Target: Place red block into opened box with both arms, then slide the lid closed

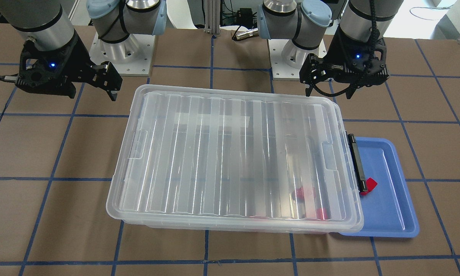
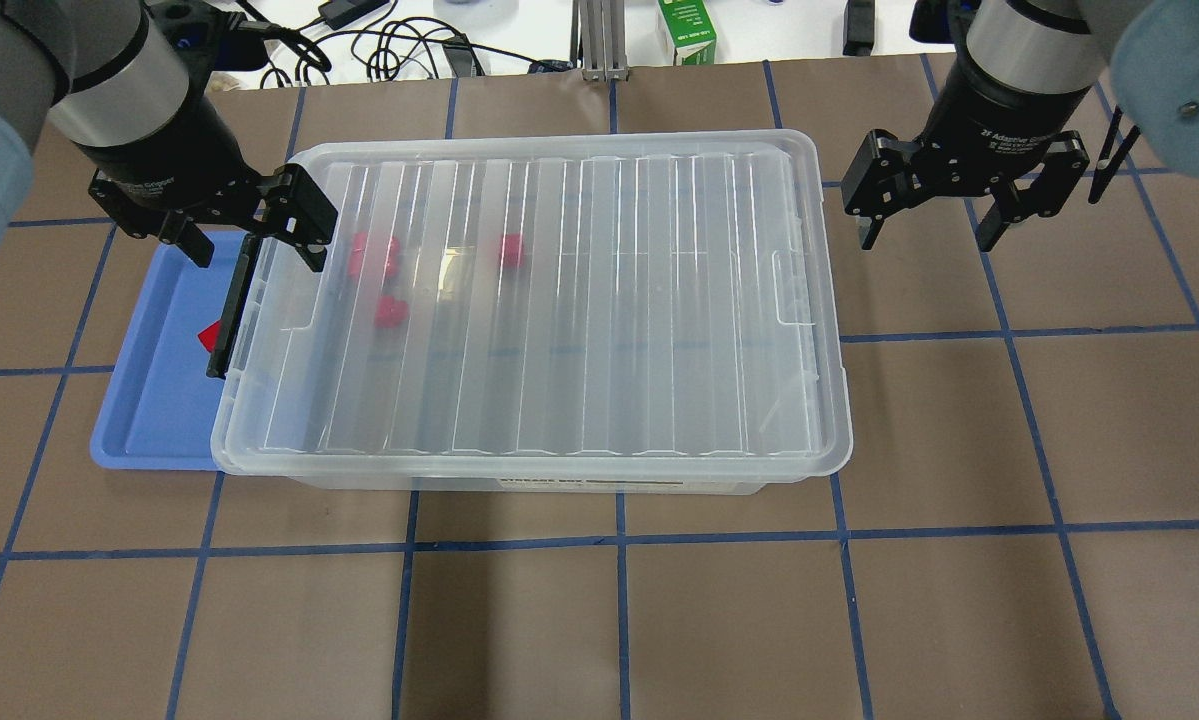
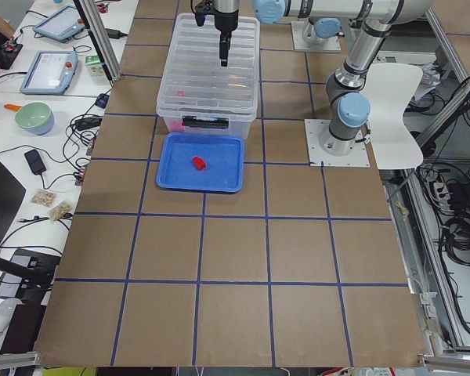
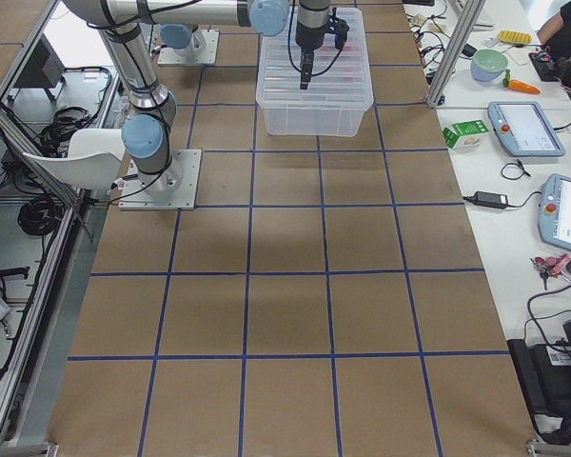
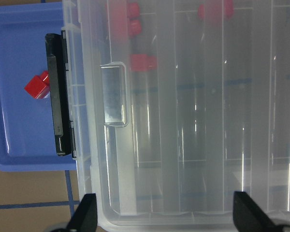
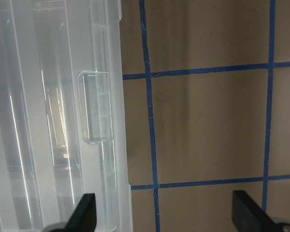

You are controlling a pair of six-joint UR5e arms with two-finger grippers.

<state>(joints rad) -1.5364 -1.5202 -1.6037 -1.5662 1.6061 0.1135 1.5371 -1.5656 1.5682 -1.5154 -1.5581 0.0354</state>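
The clear box (image 2: 559, 481) lies mid-table with the ribbed clear lid (image 2: 559, 300) (image 1: 230, 153) resting over it. Three red pieces (image 2: 374, 255) show through the lid near the black latch bar (image 2: 229, 320) (image 5: 58, 96). Another red block (image 2: 207, 337) (image 1: 370, 185) (image 5: 37, 87) sits on the blue tray, beside the latch. My left gripper (image 2: 254, 252) (image 1: 329, 92) (image 5: 166, 215) hangs open above the latch end, holding nothing. Over bare table past the opposite short end, my right gripper (image 2: 927, 238) (image 1: 57, 90) (image 6: 166, 215) is open and empty too.
The blue tray (image 2: 149, 420) (image 1: 391, 207) is partly tucked under the box's latch end. A green carton (image 2: 686, 30) and cables lie beyond the far table edge. The side views show benches with tablets and a bowl (image 3: 34, 117).
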